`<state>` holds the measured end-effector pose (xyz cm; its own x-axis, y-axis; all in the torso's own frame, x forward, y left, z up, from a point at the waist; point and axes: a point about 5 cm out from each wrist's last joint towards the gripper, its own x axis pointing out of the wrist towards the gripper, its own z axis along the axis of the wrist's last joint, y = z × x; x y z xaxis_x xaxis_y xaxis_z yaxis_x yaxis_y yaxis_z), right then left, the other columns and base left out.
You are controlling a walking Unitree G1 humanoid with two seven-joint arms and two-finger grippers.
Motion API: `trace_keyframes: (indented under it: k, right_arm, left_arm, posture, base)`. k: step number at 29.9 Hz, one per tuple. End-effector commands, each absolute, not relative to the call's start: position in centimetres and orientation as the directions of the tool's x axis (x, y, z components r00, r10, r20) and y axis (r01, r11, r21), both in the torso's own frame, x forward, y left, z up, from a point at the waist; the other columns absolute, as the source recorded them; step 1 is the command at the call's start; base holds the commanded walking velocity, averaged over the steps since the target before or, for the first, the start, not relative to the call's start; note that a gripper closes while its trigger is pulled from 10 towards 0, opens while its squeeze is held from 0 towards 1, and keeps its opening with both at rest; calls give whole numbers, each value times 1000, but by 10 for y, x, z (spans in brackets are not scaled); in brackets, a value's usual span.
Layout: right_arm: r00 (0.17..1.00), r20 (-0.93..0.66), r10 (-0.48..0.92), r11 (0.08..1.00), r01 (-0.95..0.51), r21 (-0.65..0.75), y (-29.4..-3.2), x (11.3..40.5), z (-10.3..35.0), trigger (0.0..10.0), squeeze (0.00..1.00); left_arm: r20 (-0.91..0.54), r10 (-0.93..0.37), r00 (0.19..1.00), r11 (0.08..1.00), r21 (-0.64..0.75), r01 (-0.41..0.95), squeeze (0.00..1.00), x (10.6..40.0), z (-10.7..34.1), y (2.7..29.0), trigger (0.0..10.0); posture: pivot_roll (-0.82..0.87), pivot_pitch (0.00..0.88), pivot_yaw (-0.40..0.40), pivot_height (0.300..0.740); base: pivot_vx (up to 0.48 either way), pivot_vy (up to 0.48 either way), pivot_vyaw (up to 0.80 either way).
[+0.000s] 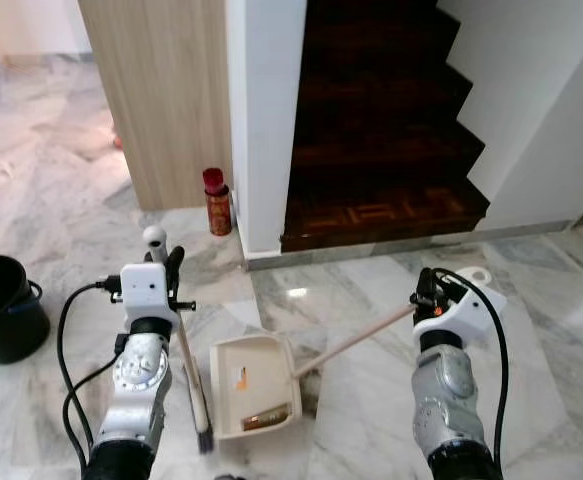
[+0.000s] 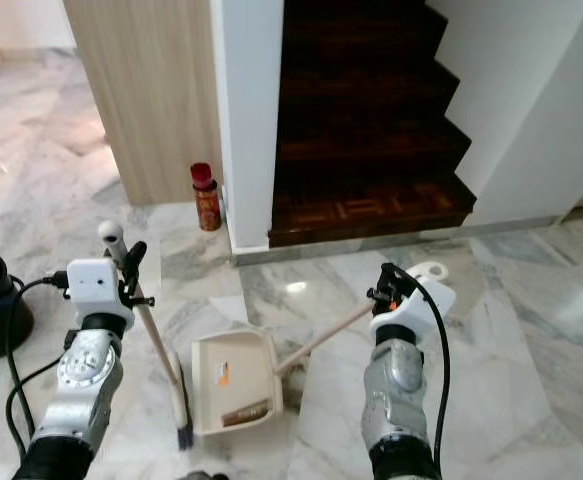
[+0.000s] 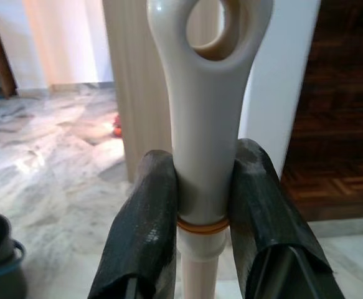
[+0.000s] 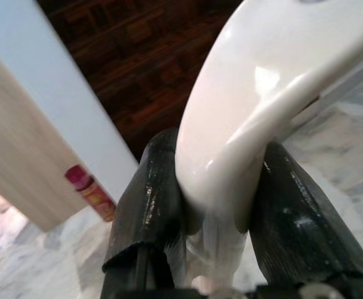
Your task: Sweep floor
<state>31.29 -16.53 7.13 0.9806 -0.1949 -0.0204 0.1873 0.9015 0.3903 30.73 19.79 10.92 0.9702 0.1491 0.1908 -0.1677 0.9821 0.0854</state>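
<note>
My left gripper (image 1: 164,260) is shut on the broom's white handle top (image 3: 204,124), which ends in a loop. The broom (image 1: 189,375) slants down to its dark bristles (image 1: 203,440) on the marble floor, just left of the dustpan. My right gripper (image 1: 431,285) is shut on the white grip (image 4: 243,143) of the dustpan's long handle (image 1: 356,340). The cream dustpan (image 1: 254,385) lies flat on the floor between my arms, with a brown scrap (image 1: 265,419) near its front lip.
A black bucket (image 1: 4,305) stands at the left. A red spray can (image 1: 216,202) stands against the wooden panel (image 1: 161,90). A white pillar (image 1: 264,120) and dark wooden stairs (image 1: 381,150) rise ahead. Open marble floor (image 1: 551,350) spreads to the right.
</note>
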Motion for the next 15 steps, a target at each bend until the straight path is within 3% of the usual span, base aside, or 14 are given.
trace_keyframes:
  k: [1, 15]
  right_arm:
    - [976, 0, -216, 890, 197, 412, -169, 315, 77, 10000, 0]
    - [978, -8, -207, 894, 193, 405, -168, 315, 77, 10000, 0]
  left_arm:
    - [219, 142, 965, 984, 76, -162, 0, 310, 116, 193, 10000]
    - [222, 150, 963, 983, 70, -169, 0, 310, 117, 194, 10000]
  posture:
    - [-31, 31, -48, 740]
    - [-27, 45, -53, 740]
  base:
    - [0, 330, 0]
    - [0, 331, 0]
